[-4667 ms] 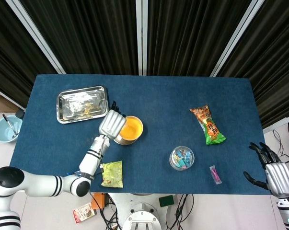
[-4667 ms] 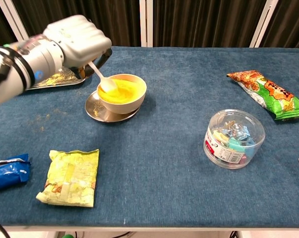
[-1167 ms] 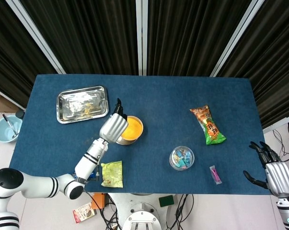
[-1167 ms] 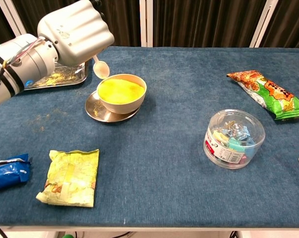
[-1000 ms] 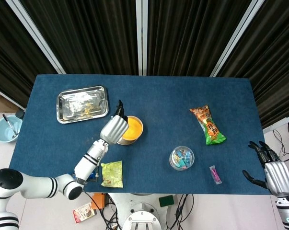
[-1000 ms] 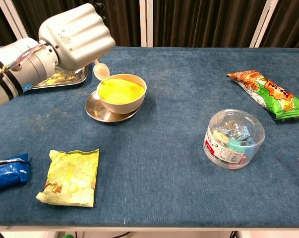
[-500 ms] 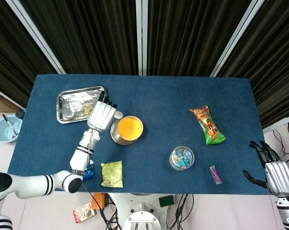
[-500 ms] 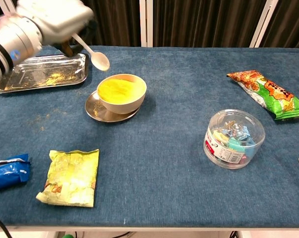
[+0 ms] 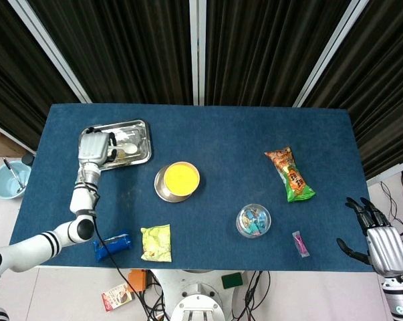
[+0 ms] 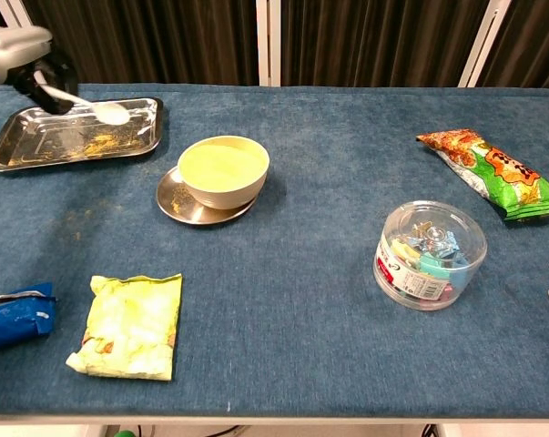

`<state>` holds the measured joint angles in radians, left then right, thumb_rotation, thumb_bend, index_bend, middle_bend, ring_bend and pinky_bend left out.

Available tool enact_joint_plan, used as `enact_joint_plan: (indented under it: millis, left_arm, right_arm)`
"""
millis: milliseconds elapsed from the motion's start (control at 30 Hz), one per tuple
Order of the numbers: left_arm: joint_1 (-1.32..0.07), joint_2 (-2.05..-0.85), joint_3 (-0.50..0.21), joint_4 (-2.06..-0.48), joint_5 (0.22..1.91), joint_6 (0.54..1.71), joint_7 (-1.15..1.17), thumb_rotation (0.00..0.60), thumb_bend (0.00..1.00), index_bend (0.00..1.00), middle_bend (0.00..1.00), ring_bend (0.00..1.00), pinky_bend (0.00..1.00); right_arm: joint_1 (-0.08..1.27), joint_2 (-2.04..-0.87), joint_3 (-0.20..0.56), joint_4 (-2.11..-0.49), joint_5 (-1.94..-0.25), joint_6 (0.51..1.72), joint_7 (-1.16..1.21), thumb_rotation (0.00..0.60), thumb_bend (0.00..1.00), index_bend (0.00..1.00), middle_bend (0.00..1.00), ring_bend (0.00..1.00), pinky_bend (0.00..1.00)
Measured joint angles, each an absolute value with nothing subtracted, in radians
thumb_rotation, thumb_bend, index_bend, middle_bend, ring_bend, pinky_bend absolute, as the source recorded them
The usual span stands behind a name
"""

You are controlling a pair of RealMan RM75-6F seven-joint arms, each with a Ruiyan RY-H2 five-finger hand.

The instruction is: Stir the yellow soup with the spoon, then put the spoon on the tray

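Left hand (image 9: 94, 147) is over the steel tray (image 9: 142, 127) at the table's far-left corner, fingers wrapped round the handle of the white spoon (image 10: 92, 105). In the chest view the spoon bowl sits low over the tray's right half; whether it touches the metal I cannot tell from either view (probably just above it). Tray floor shows yellowish smears.

Centre-left: bowl of yellow soup (image 9: 181, 178) on its metal saucer (image 10: 169, 202), well apart from the tray, nothing in it. Near edge: blue packet (image 9: 112, 244) and yellow-green pouch (image 9: 156, 241). Further right: clear round tub (image 9: 253, 220) of small items, orange-green snack bag (image 9: 290, 174), small pink item (image 9: 300, 243).

Right hand (image 9: 383, 245) hangs off the table's near-right corner, fingers spread, holding nothing.

Progress, as judged: spoon is out of the soup and at the tray, so the stirring part appears finished. Left to do: set the spoon down flat in the tray, let go of the handle, lift the hand away.
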<state>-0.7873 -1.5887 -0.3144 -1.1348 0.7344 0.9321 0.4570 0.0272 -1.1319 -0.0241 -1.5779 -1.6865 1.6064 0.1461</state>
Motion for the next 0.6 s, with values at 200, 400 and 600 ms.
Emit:
enact_joint_plan:
  millis: [200, 400, 600]
  left_arm:
    - [-0.786, -1.642, -0.298, -0.980, 0.711, 0.830, 0.416, 0.600, 0.45, 0.35, 0.32, 0.19, 0.15]
    - [-0.754, -1.604, -0.284, -1.024, 0.732, 0.827, 0.380, 0.600, 0.34, 0.23, 0.26, 0.17, 0.15]
    - [-0.652, -1.463, -0.242, -1.207, 0.909, 0.999, 0.304, 0.600, 0.29, 0.23, 0.26, 0.17, 0.14]
  right_arm:
    - [0.029, -1.124, -0.022, -1.615, -1.687, 1.597, 0.107, 0.600, 0.24, 0.10, 0.19, 0.08, 0.20]
    - [0.041, -1.101, -0.016, -1.625, -1.672, 1.568, 0.101, 0.600, 0.24, 0.10, 0.19, 0.08, 0.20]
    - [0.050, -1.059, -0.008, -1.619, -1.646, 1.546, 0.109, 0.600, 0.26, 0.10, 0.19, 0.08, 0.20]
